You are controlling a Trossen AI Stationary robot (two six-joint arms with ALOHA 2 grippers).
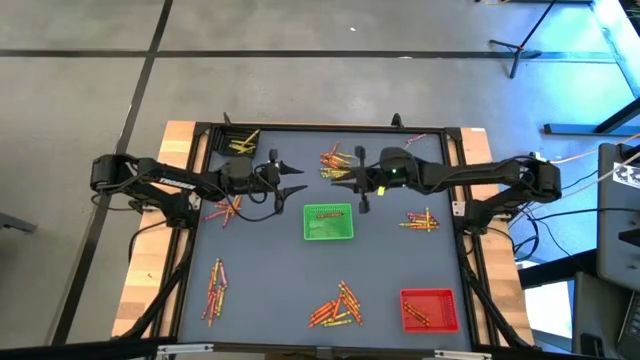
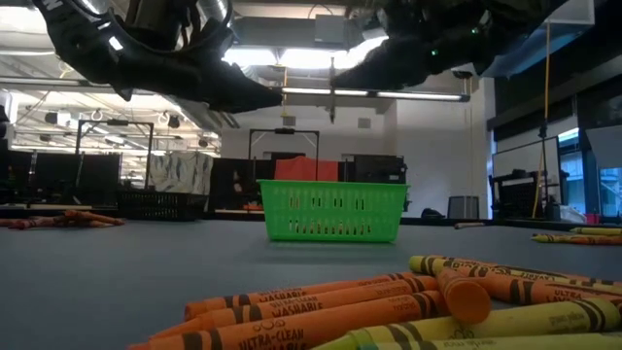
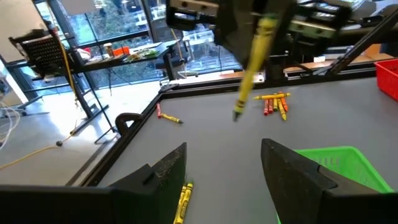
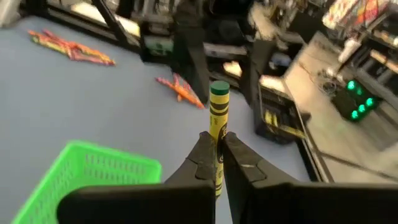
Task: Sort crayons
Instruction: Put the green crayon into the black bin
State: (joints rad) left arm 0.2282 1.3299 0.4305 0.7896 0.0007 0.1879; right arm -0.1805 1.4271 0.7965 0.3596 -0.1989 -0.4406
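My right gripper [image 4: 216,142] hangs above the table's middle, just beyond the green tray [image 1: 328,222], shut on one green crayon with a yellowish wrapper [image 3: 252,68]. My left gripper [image 3: 224,171] is open and holds nothing; it faces the right one from the table's left at about the same height [image 1: 290,178]. Other crayons lie in loose heaps: yellow ones in a black tray at the far left [image 1: 240,142], orange and red ones at the far middle [image 1: 335,160], and orange and yellow ones at the near middle [image 2: 389,311]. My right gripper pinches the crayon's wrapped shaft [image 4: 217,127] between its two fingertips. The fingers come nearly level from the table's right and lie across the crayon. Its flat green end [image 4: 219,89] stands past the fingers and its pointed tip [image 3: 237,114] hangs below, tilted, clear of the table.
A red tray [image 1: 430,308] stands at the near right corner. More crayon heaps lie at the left [image 1: 225,210], near left [image 1: 215,290] and right [image 1: 420,220]. A raised black frame [image 1: 330,128] borders the grey mat.
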